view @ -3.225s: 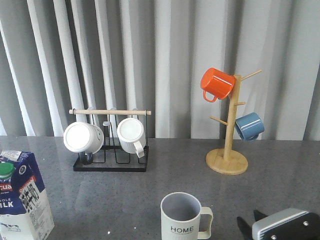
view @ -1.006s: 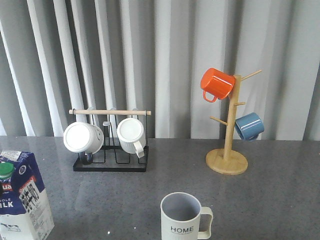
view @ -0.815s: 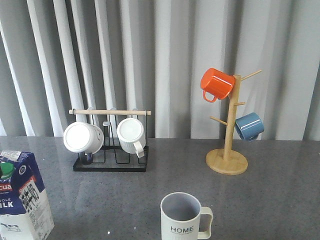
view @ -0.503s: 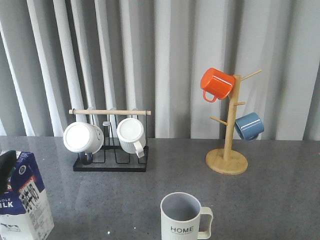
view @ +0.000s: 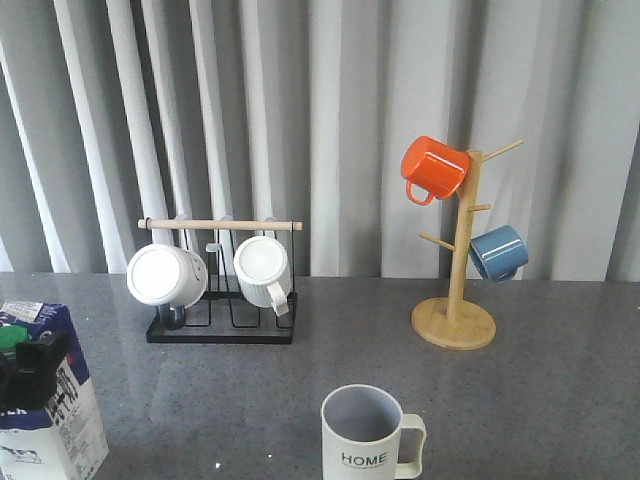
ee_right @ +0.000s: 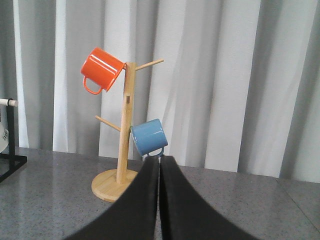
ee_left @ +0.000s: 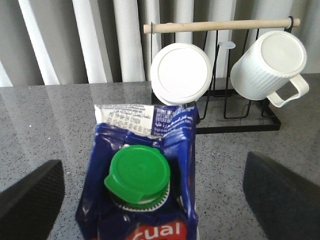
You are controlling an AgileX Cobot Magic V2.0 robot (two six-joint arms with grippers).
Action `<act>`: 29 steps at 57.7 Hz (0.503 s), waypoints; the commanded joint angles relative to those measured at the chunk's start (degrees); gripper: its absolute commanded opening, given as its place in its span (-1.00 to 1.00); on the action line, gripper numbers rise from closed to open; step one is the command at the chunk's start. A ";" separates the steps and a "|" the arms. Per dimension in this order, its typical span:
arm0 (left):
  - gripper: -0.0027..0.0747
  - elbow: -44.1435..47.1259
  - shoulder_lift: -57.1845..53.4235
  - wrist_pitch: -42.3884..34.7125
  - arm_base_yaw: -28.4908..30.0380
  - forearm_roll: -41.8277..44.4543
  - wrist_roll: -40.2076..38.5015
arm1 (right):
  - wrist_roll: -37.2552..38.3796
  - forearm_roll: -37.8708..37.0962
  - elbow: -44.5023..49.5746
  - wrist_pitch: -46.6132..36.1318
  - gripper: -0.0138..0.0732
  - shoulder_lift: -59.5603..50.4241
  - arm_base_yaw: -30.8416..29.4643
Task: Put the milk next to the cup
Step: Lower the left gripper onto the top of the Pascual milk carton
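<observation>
The milk (view: 48, 405), a blue and white carton, stands at the near left of the grey table. In the left wrist view the milk (ee_left: 150, 150) shows its green cap (ee_left: 138, 175) and red label. My left gripper (ee_left: 155, 197) is open, its fingers (ee_left: 30, 202) wide apart on either side of the carton and not touching it. In the front view the left gripper (view: 30, 368) is dark over the carton's top. The cup (view: 368, 435), with "HOME" on it, stands near the front centre, to the right of the carton. My right gripper (ee_right: 159, 162) is shut and empty.
A black wire rack (view: 222, 328) with a wooden bar holds two white mugs (view: 166, 275) behind the carton. A wooden mug tree (view: 455, 322) with an orange mug (view: 433, 167) and a blue mug (view: 498, 252) stands at the back right. Grey curtains hang behind the table.
My right gripper has left the bottom right of the front view. My left gripper has come in from the left and now covers part of the carton's upper front.
</observation>
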 commanded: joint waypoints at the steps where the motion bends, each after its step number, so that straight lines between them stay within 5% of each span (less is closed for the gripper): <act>1: 0.88 -2.04 0.03 -4.64 0.13 -2.23 -0.36 | -0.31 0.11 -1.42 -4.02 -0.70 -0.04 -0.46; 29: 0.69 -1.99 4.36 -4.90 0.13 -3.38 -0.36 | -0.31 0.11 -1.42 -4.17 -0.70 -0.04 -0.46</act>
